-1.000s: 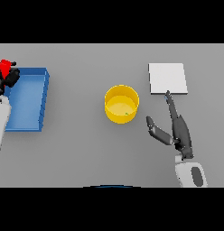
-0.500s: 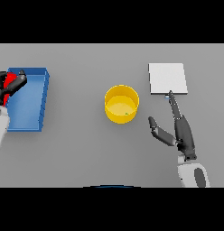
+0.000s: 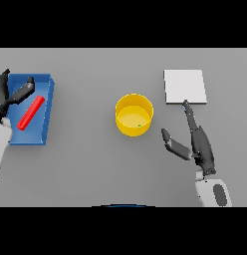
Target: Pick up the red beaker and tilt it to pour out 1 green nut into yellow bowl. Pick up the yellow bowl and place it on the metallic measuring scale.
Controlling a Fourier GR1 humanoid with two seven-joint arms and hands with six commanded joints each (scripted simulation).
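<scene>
Grey surface [image 3: 95, 169] spans the whole view. Blue tray [image 3: 48, 107] sits at the far left, walls raised, long side running away from the robot. White, flat, square measuring scale [image 3: 184, 86] lies at upper right, well apart from the tray. Right robot hand [image 3: 197, 144] rests low on the surface just below the scale, fingers straight and spread, holding nothing; its longest fingertip reaches the scale's near edge, thumb angled out toward the bowl. Left robot hand [image 3: 7, 97] shows at the left edge over the tray's far corner, fingers spread apart, clear of the beaker. Yellow bowl [image 3: 134, 114] stands upright near the centre, between tray and scale, touching neither. Red beaker [image 3: 32, 112] lies on its side inside the tray, slanted, not gripped. A tiny green speck, probably the green nut [image 3: 139, 125], sits on the bowl's floor near the front wall.
</scene>
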